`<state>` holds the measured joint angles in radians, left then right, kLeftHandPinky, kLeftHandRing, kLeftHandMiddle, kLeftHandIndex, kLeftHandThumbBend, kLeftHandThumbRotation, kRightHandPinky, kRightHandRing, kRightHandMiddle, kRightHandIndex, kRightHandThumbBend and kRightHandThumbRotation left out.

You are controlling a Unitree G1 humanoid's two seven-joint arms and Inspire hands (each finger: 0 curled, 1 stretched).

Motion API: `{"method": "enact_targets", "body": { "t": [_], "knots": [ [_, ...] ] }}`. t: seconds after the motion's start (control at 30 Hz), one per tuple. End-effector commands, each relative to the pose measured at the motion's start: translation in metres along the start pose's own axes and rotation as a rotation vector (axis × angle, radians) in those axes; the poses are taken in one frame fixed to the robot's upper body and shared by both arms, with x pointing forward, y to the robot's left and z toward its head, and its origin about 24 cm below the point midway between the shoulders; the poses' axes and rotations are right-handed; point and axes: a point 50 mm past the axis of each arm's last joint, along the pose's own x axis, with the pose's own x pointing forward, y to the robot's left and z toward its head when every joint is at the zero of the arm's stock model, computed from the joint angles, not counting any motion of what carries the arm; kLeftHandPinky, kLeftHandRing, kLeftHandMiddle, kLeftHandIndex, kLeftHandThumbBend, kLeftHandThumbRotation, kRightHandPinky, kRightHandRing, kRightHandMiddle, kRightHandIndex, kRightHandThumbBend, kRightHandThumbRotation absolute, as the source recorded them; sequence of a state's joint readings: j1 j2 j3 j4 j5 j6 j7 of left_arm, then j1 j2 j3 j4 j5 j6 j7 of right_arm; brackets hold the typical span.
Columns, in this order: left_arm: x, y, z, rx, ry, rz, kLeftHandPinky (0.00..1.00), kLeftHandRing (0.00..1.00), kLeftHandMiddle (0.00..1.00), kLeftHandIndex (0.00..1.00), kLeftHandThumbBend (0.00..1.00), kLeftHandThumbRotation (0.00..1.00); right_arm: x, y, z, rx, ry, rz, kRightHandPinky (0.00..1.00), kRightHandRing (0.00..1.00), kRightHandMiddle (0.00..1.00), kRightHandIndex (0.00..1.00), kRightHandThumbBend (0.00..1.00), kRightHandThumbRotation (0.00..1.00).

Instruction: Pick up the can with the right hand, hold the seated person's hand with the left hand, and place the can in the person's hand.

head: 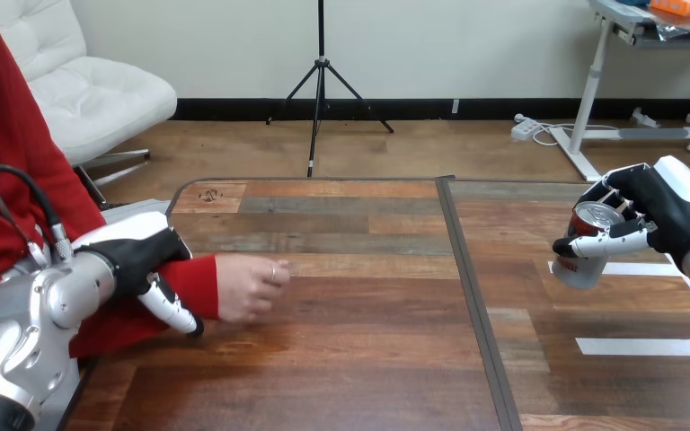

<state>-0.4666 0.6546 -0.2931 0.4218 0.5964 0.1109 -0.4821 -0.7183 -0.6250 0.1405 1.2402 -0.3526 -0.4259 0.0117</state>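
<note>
One can (593,217) | clasped in right hand (669,211) | seemingly above table (368,314)

The table (359,359) is bare through its middle, from far edge to near edge and across the dark seam (472,287), so a hand could pass freely there. By the left edge the person's hand (250,285) moves above the wood. The left hand (144,259) is hooked over its wrist, closing that side. Near the right edge the right hand (660,211) grips the can (593,218). Flat tape strips (647,346) below block nothing.
</note>
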Motion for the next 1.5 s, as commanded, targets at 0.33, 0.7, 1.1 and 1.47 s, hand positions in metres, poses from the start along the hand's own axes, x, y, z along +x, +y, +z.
{"method": "enact_targets", "body": {
  "t": [0.33,0.7,1.1,1.47],
  "knots": [
    [-0.035,0.095,0.051,0.068,-0.208,0.372,0.16,0.22,0.3,0.33,0.66,0.0,0.016,-0.037,0.048,0.01,-0.158,-0.133,0.35,0.39,0.45,0.5,0.7,0.0],
    [-0.038,0.103,0.061,0.071,-0.238,0.398,0.14,0.2,0.28,0.32,0.65,0.0,0.018,-0.036,0.049,0.025,-0.149,-0.123,0.35,0.39,0.45,0.5,0.69,0.0],
    [-0.039,0.109,0.072,0.065,-0.283,0.418,0.12,0.18,0.26,0.3,0.65,0.0,0.02,-0.033,0.055,0.017,-0.157,-0.112,0.36,0.38,0.43,0.49,0.68,0.0],
    [-0.037,0.11,0.085,0.042,-0.319,0.405,0.14,0.19,0.28,0.32,0.66,0.0,0.024,-0.03,0.066,0.016,-0.189,-0.111,0.37,0.39,0.44,0.5,0.69,0.0]
  ]
}}
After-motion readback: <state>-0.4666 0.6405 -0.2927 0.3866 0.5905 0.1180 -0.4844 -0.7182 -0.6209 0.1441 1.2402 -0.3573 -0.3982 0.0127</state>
